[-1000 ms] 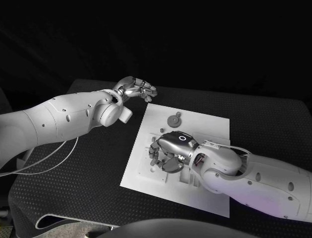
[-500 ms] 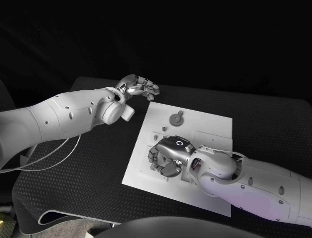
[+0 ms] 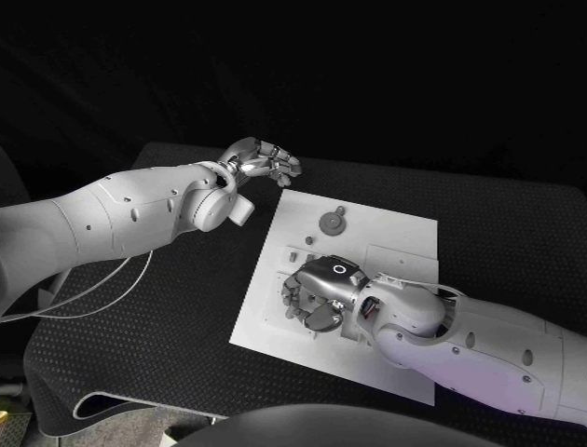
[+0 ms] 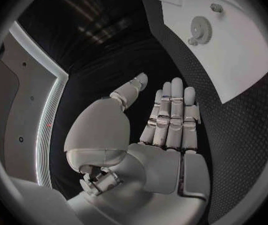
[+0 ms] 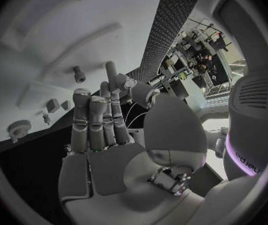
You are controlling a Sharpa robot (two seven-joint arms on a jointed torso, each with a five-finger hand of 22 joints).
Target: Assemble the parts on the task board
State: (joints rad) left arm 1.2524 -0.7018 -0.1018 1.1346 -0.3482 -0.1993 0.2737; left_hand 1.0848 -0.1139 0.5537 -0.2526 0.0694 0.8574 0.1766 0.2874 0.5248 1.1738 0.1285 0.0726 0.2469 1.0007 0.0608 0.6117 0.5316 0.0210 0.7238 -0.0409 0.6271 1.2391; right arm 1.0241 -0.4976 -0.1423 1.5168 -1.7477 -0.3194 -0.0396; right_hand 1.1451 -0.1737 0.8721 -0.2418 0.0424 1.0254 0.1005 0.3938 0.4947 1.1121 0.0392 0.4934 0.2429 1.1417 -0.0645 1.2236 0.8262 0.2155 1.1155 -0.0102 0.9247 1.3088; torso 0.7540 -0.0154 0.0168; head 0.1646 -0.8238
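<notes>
right hand is settling lower over task board, fingers curled, holding a small thin part | left hand is idling beyond counter edge, fingers bent together | likely placing a part

The right hand covers the middle of the task board; the parts beneath it cannot be told.

No readable text, labels or numbers anywhere except the brand lettering on the robot's arm.
</notes>
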